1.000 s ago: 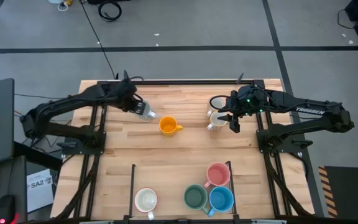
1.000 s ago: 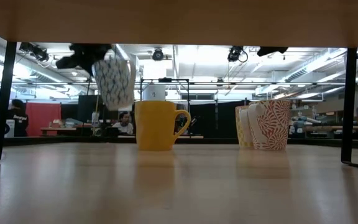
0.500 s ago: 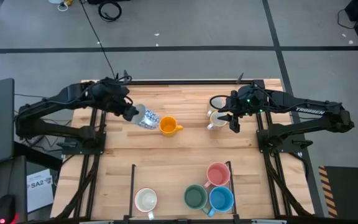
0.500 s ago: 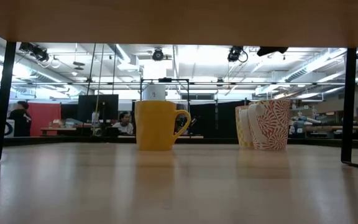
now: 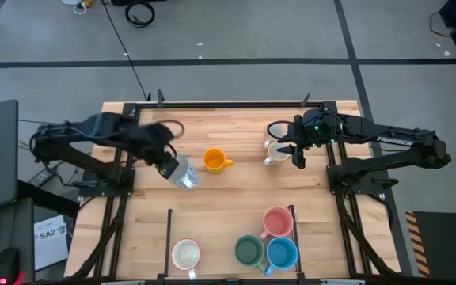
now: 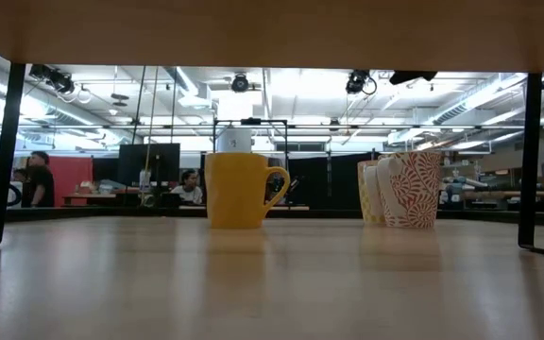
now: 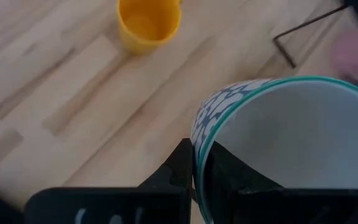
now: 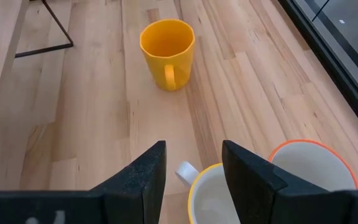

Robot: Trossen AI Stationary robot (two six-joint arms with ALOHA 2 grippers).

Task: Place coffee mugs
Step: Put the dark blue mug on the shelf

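My left gripper (image 5: pixel 171 165) is shut on a white mug with a blue pattern and a teal rim (image 5: pixel 184 174), carried over the table's left half, near-left of the orange mug (image 5: pixel 214 160). The orange mug stands upright on its base (image 6: pixel 239 189). My right gripper (image 5: pixel 295 152) hovers open by two patterned mugs (image 5: pixel 275 150) (image 5: pixel 275 130) near the far right. In its wrist view the fingers (image 8: pixel 193 168) stand either side of the yellow-rimmed mug's handle (image 8: pixel 185 171). A white mug (image 5: pixel 186 255), a green (image 5: pixel 248 251), a pink (image 5: pixel 277 222) and a blue mug (image 5: pixel 282 253) stand at the near edge. My left gripper holds the patterned mug by its rim (image 7: pixel 199 146), with one finger (image 7: pixel 182 171) outside the wall and the other inside the hollow. The mug is lifted clear of the table and tilted, its base turned toward the near right.
Thin black rods (image 5: pixel 169 237) (image 5: pixel 291 233) stand up from the near part of the table, beside the mugs there. Black frame legs (image 6: pixel 3 151) (image 6: pixel 529 151) stand at both sides. Bare wood lies between the orange mug and the near row. People show in the room behind.
My left gripper has carried the patterned mug from beside the orange mug's far-left toward the near edge. It rose out of the low view early on, and the mug has tipped further. My right arm has kept still.
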